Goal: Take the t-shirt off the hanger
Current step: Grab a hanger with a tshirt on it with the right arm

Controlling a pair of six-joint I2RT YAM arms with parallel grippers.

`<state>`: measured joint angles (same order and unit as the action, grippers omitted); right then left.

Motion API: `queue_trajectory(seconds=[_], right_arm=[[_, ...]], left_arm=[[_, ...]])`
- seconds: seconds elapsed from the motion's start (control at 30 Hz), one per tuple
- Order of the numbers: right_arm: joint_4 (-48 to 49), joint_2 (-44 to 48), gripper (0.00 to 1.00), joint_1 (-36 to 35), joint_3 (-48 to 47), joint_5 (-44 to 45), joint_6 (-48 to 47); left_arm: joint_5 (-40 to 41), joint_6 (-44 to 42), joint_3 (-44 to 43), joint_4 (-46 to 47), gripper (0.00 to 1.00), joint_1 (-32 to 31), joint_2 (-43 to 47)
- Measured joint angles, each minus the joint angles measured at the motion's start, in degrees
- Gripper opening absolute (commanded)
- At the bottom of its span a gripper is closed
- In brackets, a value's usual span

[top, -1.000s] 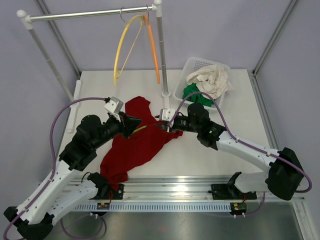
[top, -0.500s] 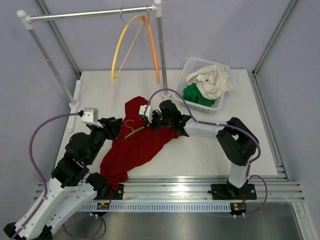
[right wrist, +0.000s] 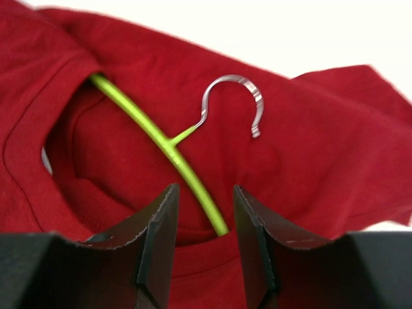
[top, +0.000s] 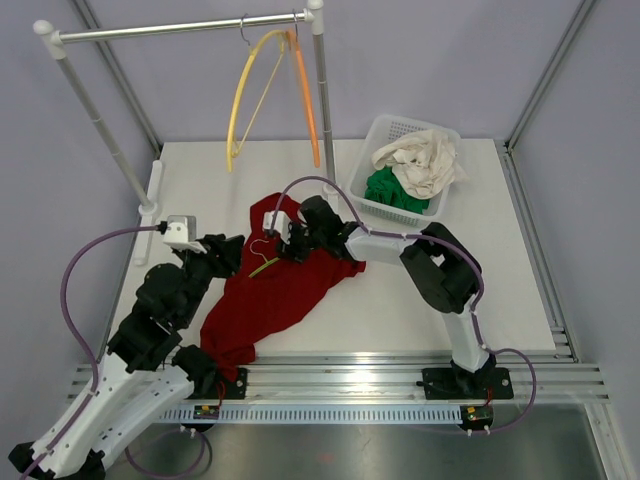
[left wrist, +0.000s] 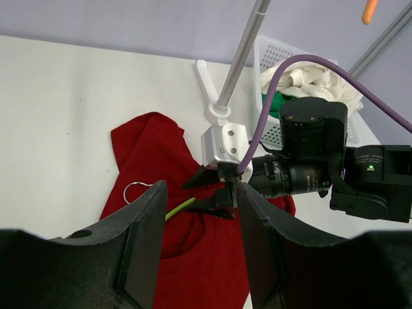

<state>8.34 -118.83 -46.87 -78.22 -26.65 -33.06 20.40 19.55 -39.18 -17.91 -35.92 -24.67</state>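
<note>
The red t-shirt (top: 285,290) is lying crumpled on the white table (top: 500,250), just left of the middle, with its collar toward the far side. The green hanger (right wrist: 174,154) is sitting inside the shirt. Its bar is showing through the neck opening, and its metal hook (right wrist: 232,96) is resting on the red cloth outside the collar.

The right gripper (top: 288,246) is reaching in from the right and hovering at the collar. Its fingers are standing spread, one on each side of the green bar, with cloth showing in the gap on either side, so they are pinching nothing.

The left gripper (top: 232,250) is hanging just left of the shirt's collar end, pointing at the right gripper. Its fingers are also standing apart and holding nothing.

At the far right, a white basket (top: 372,135) is holding white and green clothes. A yellow hanger (top: 243,95) and an orange hanger (top: 306,100) are hanging from the rail (top: 180,28) at the far side.
</note>
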Motion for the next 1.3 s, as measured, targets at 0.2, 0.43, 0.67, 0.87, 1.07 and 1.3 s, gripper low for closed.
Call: queue_trajectory(seconds=[0.2,0.43,0.67,0.87,1.07,1.3], right_arm=[[-2.7,-1.6,0.5,0.0,-0.2,-1.6,-0.7],[-7.8,-2.4,0.56,0.0,-1.9,-2.0,-1.8],[-17.8,-6.7,0.58,0.0,-10.6,-0.8,-4.0],[-24.3,-9.9,0.54,0.0,-16.1,0.5,-4.2],[-30.6,-12.2,0.3,-0.1,-21.3,1.2,-4.3],[-29.5,-11.2,0.0,-0.3,-19.6,2.3,-4.6]], left_arm=[[0.0,0.0,0.0,0.0,0.51,0.0,-0.9],[-0.2,0.0,0.0,0.0,0.54,0.0,-0.9],[-0.2,0.0,0.0,0.0,0.54,0.0,-0.9],[-0.2,0.0,0.0,0.0,0.55,0.0,-0.9],[-0.2,0.0,0.0,0.0,0.56,0.0,-0.9],[-0.3,0.0,0.0,0.0,0.56,0.0,-0.9]])
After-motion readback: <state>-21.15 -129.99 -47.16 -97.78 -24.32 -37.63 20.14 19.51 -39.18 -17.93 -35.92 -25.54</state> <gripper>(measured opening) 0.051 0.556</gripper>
